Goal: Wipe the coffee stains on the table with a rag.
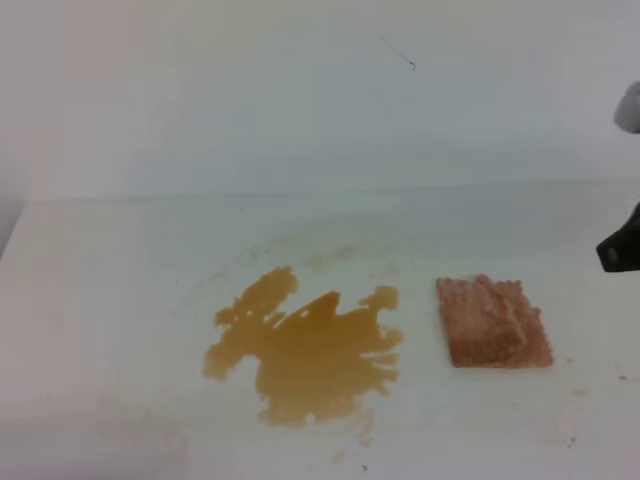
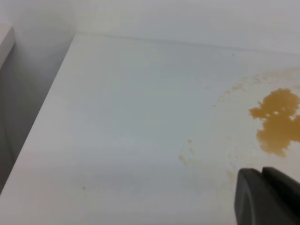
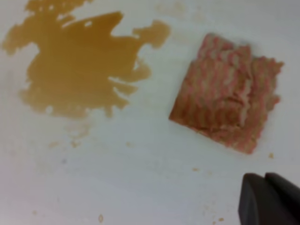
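Observation:
The coffee stains (image 1: 305, 345) form a ragged amber-brown puddle on the white table (image 1: 120, 300), with faint tan smears behind it. The puddle also shows in the right wrist view (image 3: 79, 65) and partly in the left wrist view (image 2: 279, 119). The rag (image 1: 493, 322), a pinkish-brown bumpy cloth, lies flat just right of the puddle, apart from it. My right gripper (image 3: 264, 176) hovers near the rag (image 3: 227, 98), its dark fingers pressed together and holding nothing. My left gripper (image 2: 261, 169) hangs above bare table left of the puddle, fingers together and empty.
A dark piece of the right arm (image 1: 622, 245) juts in at the right edge of the high view. A white wall (image 1: 300, 90) rises behind the table. The table's left edge (image 2: 44, 112) drops off beside the left gripper.

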Robot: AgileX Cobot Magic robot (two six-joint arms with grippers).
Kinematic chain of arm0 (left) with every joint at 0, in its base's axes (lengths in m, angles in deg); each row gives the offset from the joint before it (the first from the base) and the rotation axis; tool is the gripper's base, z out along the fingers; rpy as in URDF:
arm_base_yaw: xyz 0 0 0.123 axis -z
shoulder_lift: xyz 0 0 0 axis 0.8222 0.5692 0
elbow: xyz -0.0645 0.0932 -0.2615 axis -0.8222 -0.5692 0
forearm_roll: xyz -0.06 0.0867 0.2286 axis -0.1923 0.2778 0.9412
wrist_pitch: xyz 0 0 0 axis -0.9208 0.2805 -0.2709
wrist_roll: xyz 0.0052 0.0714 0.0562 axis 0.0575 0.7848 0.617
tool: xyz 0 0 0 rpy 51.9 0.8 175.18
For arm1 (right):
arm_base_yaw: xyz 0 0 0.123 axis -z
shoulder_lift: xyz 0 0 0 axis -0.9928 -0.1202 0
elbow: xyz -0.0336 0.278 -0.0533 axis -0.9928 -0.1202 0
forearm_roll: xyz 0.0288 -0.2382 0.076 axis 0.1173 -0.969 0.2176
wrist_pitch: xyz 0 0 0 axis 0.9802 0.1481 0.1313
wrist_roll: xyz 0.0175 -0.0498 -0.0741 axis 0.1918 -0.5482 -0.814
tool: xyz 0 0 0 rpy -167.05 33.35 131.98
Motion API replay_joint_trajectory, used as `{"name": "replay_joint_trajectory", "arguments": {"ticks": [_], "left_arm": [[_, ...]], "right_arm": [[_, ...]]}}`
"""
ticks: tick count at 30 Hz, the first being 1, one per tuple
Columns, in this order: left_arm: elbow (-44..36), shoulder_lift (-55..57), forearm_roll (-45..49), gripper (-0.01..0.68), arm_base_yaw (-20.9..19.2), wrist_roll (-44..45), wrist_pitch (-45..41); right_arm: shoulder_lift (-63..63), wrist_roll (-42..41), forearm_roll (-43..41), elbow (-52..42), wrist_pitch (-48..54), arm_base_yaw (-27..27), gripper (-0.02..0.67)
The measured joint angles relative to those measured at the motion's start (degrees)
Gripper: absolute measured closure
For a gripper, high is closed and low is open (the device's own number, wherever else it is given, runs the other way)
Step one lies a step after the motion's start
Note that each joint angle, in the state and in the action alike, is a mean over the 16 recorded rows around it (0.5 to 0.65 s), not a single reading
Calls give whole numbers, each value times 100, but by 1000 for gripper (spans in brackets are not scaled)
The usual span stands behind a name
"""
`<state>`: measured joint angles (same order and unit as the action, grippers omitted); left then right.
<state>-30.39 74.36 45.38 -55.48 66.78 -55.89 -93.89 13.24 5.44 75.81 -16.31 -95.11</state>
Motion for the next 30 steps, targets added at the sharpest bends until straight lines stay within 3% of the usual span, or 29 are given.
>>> {"name": "replay_joint_trajectory", "arguments": {"ticks": [13, 26, 30], "left_arm": [[0, 0, 0, 675, 0, 0, 0], [0, 0, 0, 675, 0, 0, 0], [0, 0, 0, 675, 0, 0, 0]], "right_arm": [[-1540, 713, -939, 811, -154, -846, 615], [-2842, 594, -943, 1024, -981, -891, 345], [-3266, 530, -964, 1177, -1080, -891, 293]]}}
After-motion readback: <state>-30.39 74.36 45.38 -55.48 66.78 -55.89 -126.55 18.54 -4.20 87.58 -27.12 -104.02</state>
